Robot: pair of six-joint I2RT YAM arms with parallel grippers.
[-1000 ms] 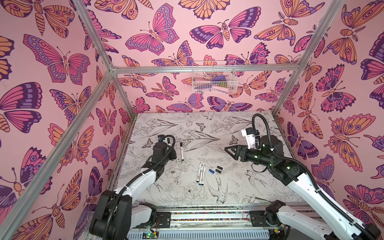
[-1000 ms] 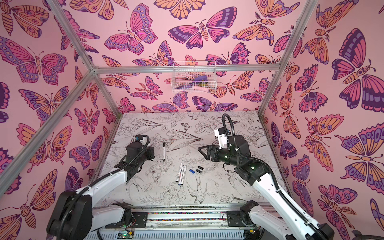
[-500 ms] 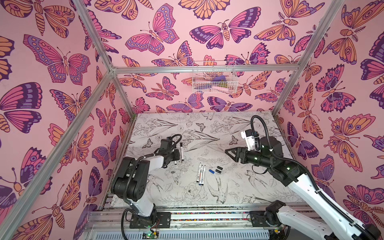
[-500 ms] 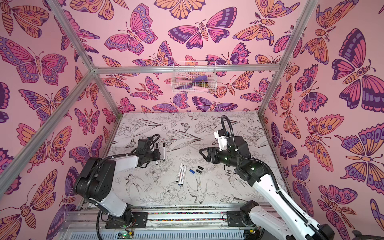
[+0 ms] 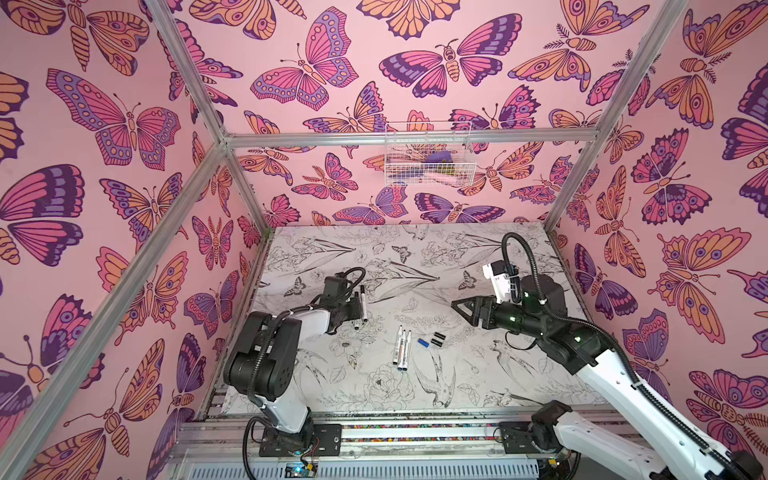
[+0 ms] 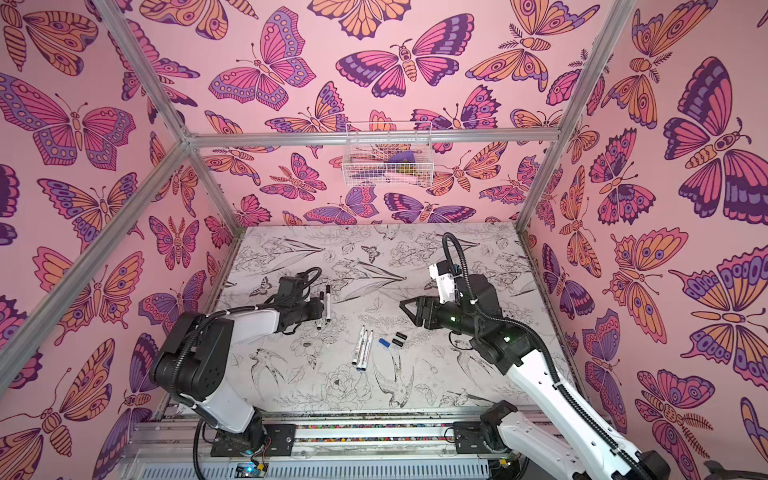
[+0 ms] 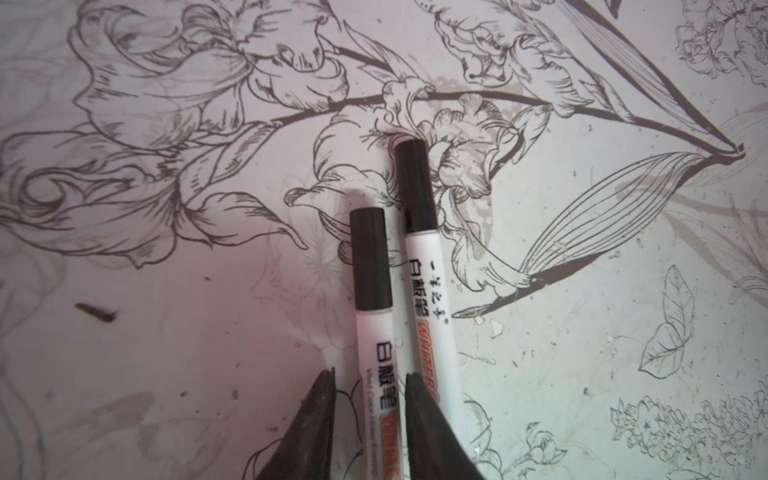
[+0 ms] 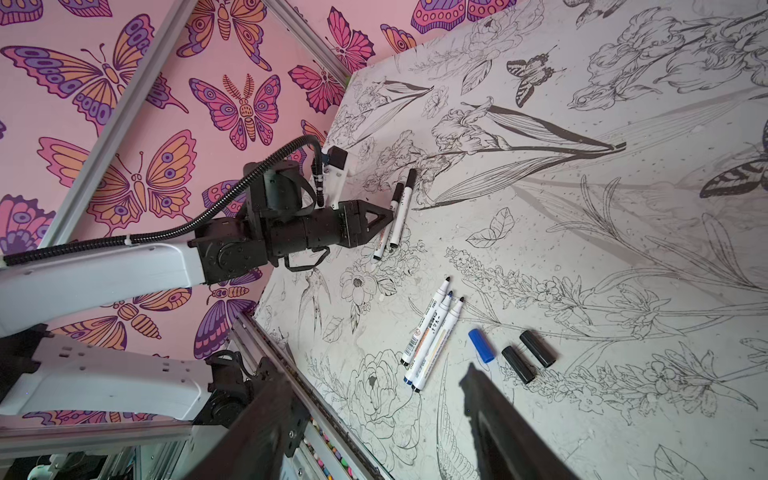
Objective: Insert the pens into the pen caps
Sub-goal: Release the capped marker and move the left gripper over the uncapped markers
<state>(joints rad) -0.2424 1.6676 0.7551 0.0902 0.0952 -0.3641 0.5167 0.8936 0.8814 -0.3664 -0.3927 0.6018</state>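
i'm looking down into a booth with pink butterfly walls (image 5: 124, 208), an aluminium frame (image 5: 395, 139) and a white wire basket (image 5: 428, 156) hung on the back wall. the table (image 5: 457, 386) carries a black-and-white flower and bird print, speckled with small marks. i'll place everything from the blue cap (image 5: 423, 343), which lies near the middle of the table. just right of it in both top views lie 2 black caps (image 5: 437, 338), side by side and almost touching. just left of it lie 3 uncapped pens (image 5: 401, 348), packed together, tips towards the back wall; the middle one is blue-ended. well left of the blue cap and further back lie 2 capped pens (image 5: 360, 307), well in from the left wall. the left gripper (image 7: 368, 374) sits over them, its jaws narrowly parted astride the nearer pen's barrel, with a sliver of gap on 1 side. the right gripper (image 5: 461, 306) hangs right of the blue cap and further back, jaws wide with nothing between them. behind the blue cap a broad stretch of bare print runs to the back wall; in front of it, more print runs to the front rail (image 5: 395, 432).
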